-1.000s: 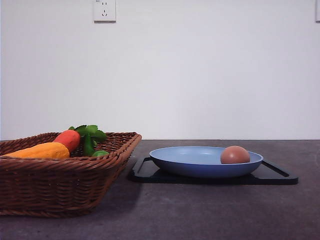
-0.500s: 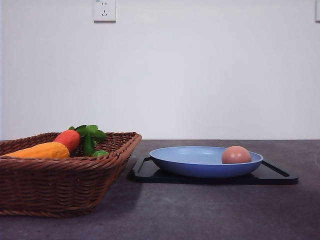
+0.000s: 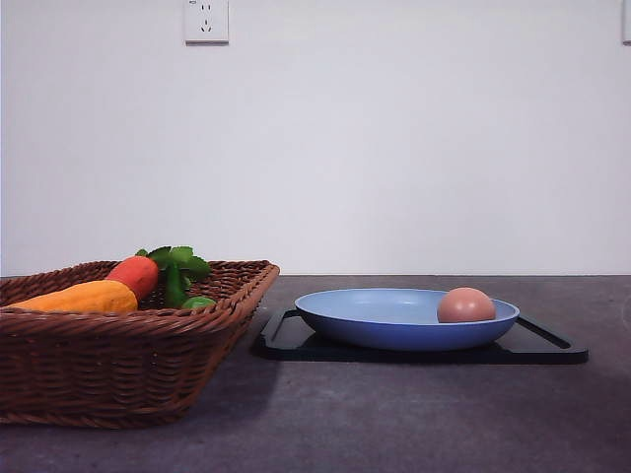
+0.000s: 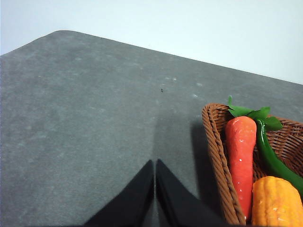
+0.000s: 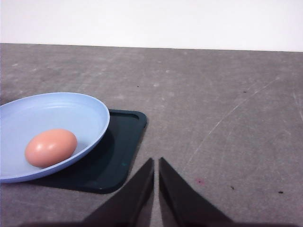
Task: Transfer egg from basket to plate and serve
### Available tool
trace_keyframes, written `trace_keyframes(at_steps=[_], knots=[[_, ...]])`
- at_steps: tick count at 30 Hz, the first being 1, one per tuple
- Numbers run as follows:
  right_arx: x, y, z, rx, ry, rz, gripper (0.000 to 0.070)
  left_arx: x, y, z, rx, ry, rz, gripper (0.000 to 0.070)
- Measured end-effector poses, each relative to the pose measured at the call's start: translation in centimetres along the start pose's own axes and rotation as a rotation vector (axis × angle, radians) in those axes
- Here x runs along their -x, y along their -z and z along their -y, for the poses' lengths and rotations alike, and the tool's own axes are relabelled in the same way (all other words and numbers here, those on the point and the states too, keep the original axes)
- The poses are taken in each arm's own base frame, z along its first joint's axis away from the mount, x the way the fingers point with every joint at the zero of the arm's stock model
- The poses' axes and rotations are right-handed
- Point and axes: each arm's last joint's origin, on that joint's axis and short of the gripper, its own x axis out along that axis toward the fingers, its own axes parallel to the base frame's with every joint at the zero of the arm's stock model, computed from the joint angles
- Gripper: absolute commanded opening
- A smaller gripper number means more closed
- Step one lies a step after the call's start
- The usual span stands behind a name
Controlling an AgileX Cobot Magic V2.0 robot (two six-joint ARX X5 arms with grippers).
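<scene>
Both pincers look pretty much clamped shut with nothing between them: in the left wrist view the left gripper point(image 4: 155, 163) has its two dark fingers pressed together with just a hairline seam, hanging over bare grey table point(image 4: 85, 118), with the corner of the basket point(image 4: 214, 142) off to one side holding an orange-red toy carrot point(image 4: 240, 156), a green stalk point(image 4: 272, 158) and a yellow-orange veggie point(image 4: 277, 201). Over in the right wrist view the right gripper point(image 5: 155, 163) is the same story, fingers closed to a thin slit, empty, above the table just beside the corner of the black tray point(image 5: 113, 161); the egg point(image 5: 50, 147) sits inside the plate point(image 5: 52, 111), near its rim, on its side, and the plate sits on the tray. Front view: the basket point(image 3: 128, 345) is on the left with the veggies poking up, the plate point(image 3: 394, 317) on the tray point(image 3: 552, 347) to its right, well clear of the basket, and the egg point(image 3: 465, 304) rests toward the plate's right side. Compared with a second ago the egg has drifted a hair to the right in the plate; versus half a second ago it hasn't budged, and nothing else has moved.
</scene>
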Motion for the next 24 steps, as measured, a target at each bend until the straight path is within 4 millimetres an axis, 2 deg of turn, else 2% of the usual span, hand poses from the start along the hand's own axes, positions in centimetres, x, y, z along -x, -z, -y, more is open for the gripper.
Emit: trace_keyframes(at_steps=[24], knots=[[0.0, 0.0, 0.0, 0.0, 0.0, 0.0, 0.0, 0.0, 0.0, 0.0, 0.0, 0.0, 0.0, 0.0]])
